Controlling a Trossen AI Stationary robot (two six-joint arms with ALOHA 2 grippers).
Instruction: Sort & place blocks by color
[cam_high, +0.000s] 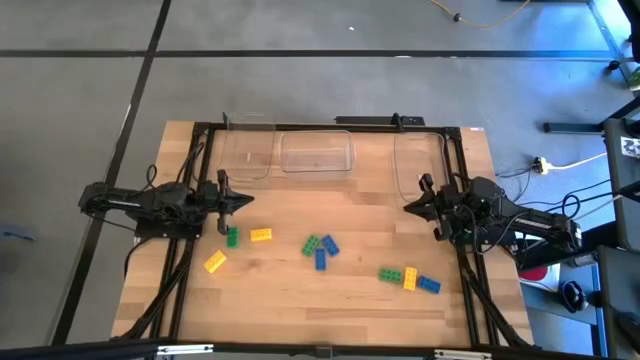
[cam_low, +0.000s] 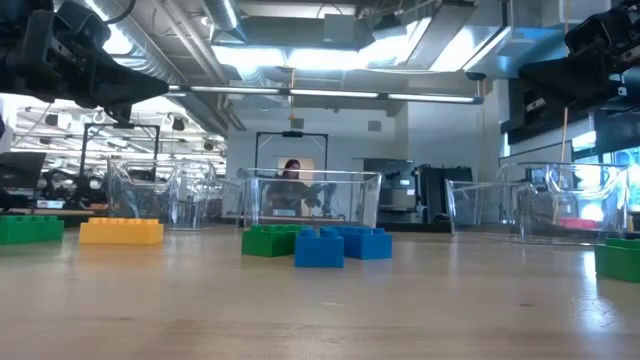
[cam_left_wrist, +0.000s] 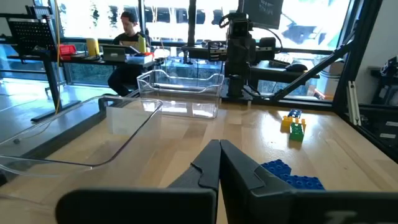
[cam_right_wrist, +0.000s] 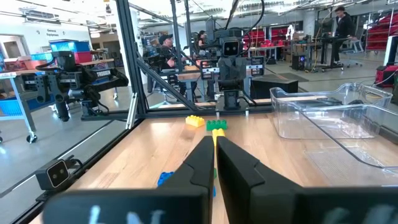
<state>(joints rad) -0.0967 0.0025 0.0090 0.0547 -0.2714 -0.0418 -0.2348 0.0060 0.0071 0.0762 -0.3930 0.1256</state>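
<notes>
High view: yellow block (cam_high: 261, 234) lengthwise left-right, green block (cam_high: 233, 237) front-back.

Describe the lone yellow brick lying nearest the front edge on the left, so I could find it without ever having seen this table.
Start at the wooden table and look just in front of the left gripper, which is shut. Three bricks lie there: a green brick, a yellow brick beside it, and the yellow one you want, lying askew and apart, closest to the front edge.
</notes>
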